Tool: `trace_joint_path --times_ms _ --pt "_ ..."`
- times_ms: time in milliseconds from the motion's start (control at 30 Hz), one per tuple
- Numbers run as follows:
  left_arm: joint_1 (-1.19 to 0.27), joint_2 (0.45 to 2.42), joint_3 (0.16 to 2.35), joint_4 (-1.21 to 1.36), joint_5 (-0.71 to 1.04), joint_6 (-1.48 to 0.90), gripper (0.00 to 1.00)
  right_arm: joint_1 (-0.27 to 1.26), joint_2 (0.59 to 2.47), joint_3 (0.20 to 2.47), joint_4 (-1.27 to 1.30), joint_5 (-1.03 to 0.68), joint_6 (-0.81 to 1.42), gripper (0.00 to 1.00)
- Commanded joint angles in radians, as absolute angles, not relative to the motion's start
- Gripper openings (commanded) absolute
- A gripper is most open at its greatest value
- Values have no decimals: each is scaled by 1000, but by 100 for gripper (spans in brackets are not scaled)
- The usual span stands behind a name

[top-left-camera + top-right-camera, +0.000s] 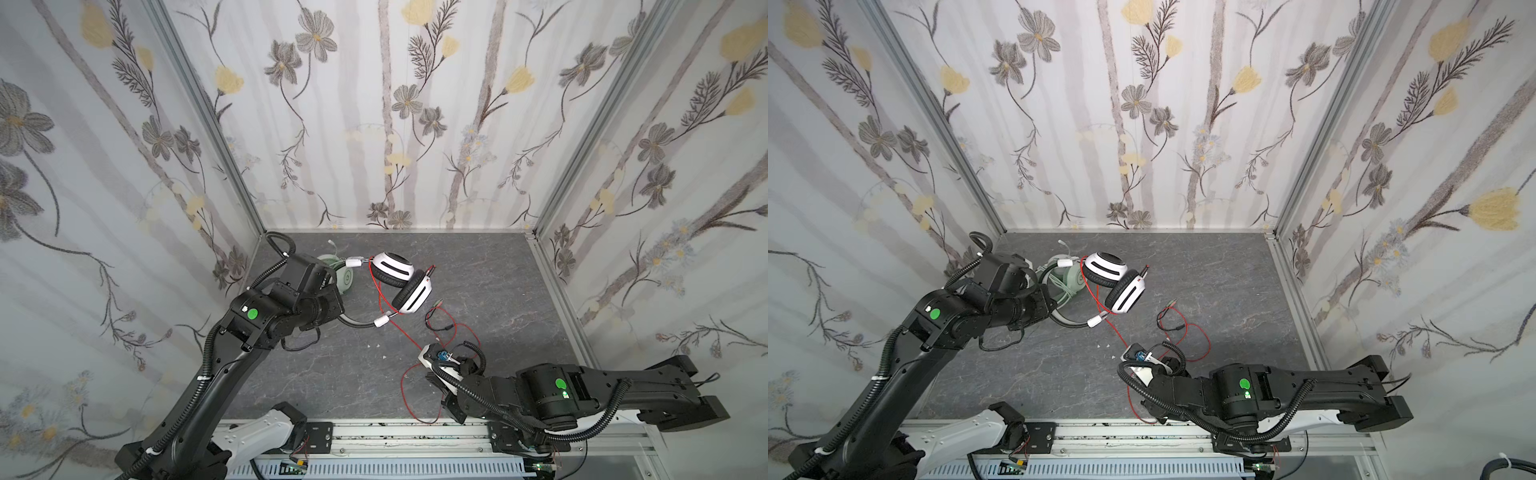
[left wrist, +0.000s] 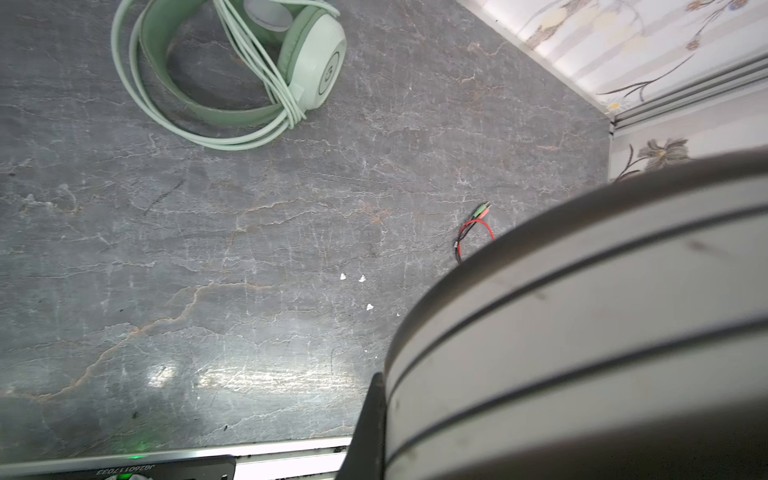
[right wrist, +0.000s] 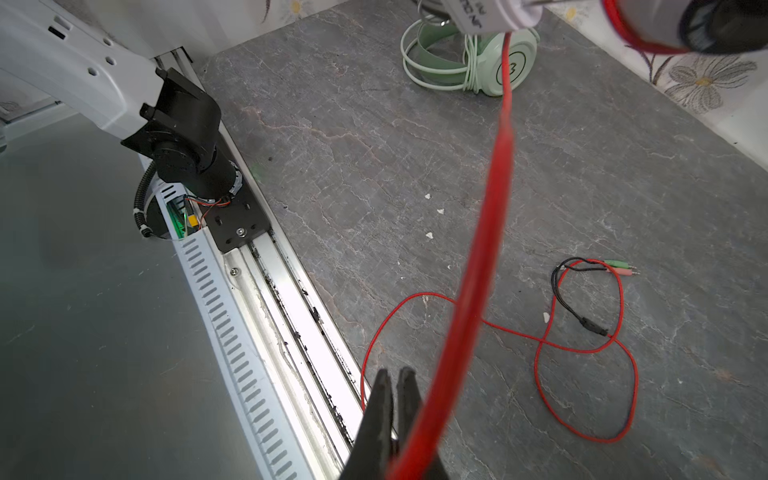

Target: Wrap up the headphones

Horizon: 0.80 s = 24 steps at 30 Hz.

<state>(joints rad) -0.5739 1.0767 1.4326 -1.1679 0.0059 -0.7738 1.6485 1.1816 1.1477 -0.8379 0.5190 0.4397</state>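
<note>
Left tool [image 1: 330, 311] is clenched on the grey headband [image 2: 582, 311] of the white-and-black headset [image 1: 401, 282]. It holds the headset off the desk [image 1: 478, 270], earcups hanging free, likely so the cord can pass around it.

Right tool [image 3: 392, 415] has its jaws pressed together low down on the red cable [image 3: 494, 187]. The cable runs taut from there up to the headset, so it reads as gripped. The tension probably keeps the turns tight when winding.

The rest of the red cable lies slack in loops on the desk [image 3: 582, 353], ending in the green and pink plugs [image 3: 619, 268]. Judged: this headset's wrap is early, with most of the cord not yet wound.

The mint green headset [image 2: 307, 62] sits on the desk near the back left corner, just beside the lifted one. Its own green cable [image 2: 257, 62] is looped around the band and cup, so it looks already wrapped and parked out of the way.

Containers: none in view. No box, tray or bin, and both headsets and the cord are out in the open.
</note>
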Motion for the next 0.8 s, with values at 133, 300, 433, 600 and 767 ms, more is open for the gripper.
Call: trace_joint_path --times_ms 133,300,433,600,767 --pt "-574 1057 1382 -1171 -72 -768 0 1651 1215 1239 -943 639 353 0" --pt "-573 1055 1371 -1224 -118 -746 0 1651 1245 1286 -1003 727 310 0" --pt "-573 1036 1338 -1214 -115 -735 0 1652 1276 1333 -1065 798 298 2" --pt "-575 1050 1318 -1200 -71 -707 0 1651 1310 1392 -1077 872 226 3" --pt "-586 1048 1314 -1192 -32 -676 0 1611 1356 1457 -1094 953 136 5"
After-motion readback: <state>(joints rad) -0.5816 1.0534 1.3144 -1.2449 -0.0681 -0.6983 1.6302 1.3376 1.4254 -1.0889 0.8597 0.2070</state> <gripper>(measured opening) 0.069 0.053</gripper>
